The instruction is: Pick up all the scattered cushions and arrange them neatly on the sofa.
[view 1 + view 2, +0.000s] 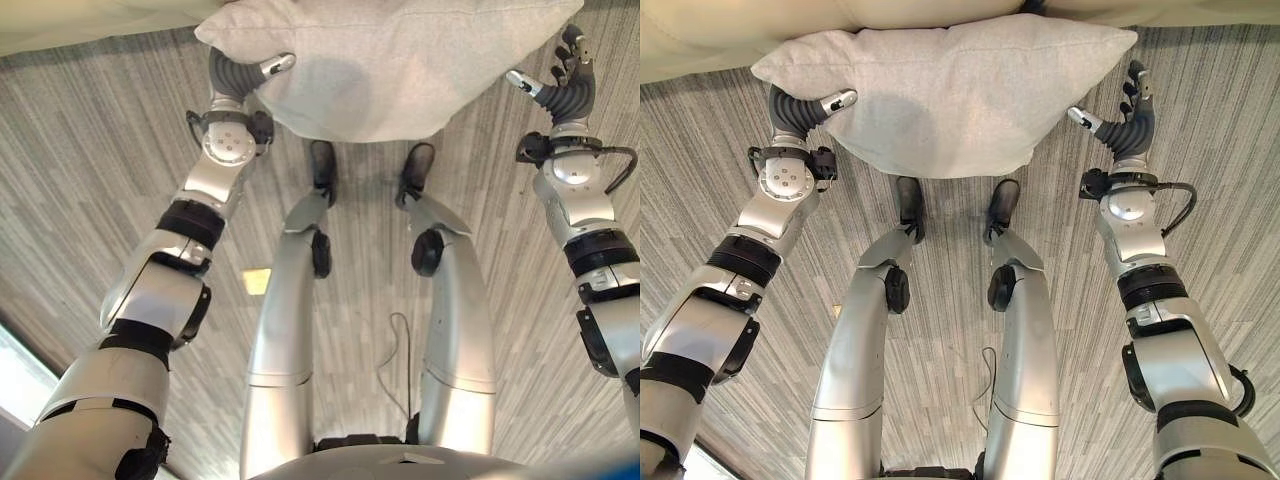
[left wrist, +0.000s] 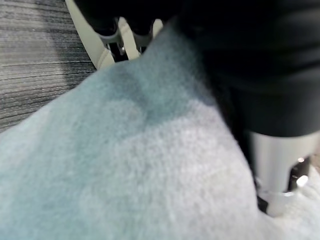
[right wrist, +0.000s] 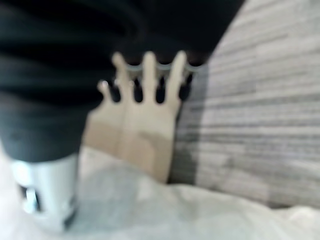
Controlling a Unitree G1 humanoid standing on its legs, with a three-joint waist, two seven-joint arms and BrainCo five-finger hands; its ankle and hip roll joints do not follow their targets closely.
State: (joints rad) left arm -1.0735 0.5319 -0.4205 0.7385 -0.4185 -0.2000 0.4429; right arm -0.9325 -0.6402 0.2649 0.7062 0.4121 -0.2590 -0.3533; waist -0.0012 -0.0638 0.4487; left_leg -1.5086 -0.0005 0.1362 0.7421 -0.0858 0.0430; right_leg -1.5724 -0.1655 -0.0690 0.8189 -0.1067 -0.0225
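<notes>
A pale grey cushion (image 1: 950,95) is being held by the left hand above the striped grey carpet (image 1: 1230,180), its far edge lying against the cream sofa (image 1: 700,45). The left hand (image 1: 805,108) is pressing its thumb on the cushion's left end, its fingers underneath and spread. The right hand (image 1: 1130,115) is beside the right corner with fingers straight and released.

Grey cushion (image 2: 140,175) against left hand (image 2: 280,165), carpet (image 2: 35,65)

both arms forward — left robot hand (image 1: 800,108) spread, right robot hand (image 1: 1127,112) spread
</notes>
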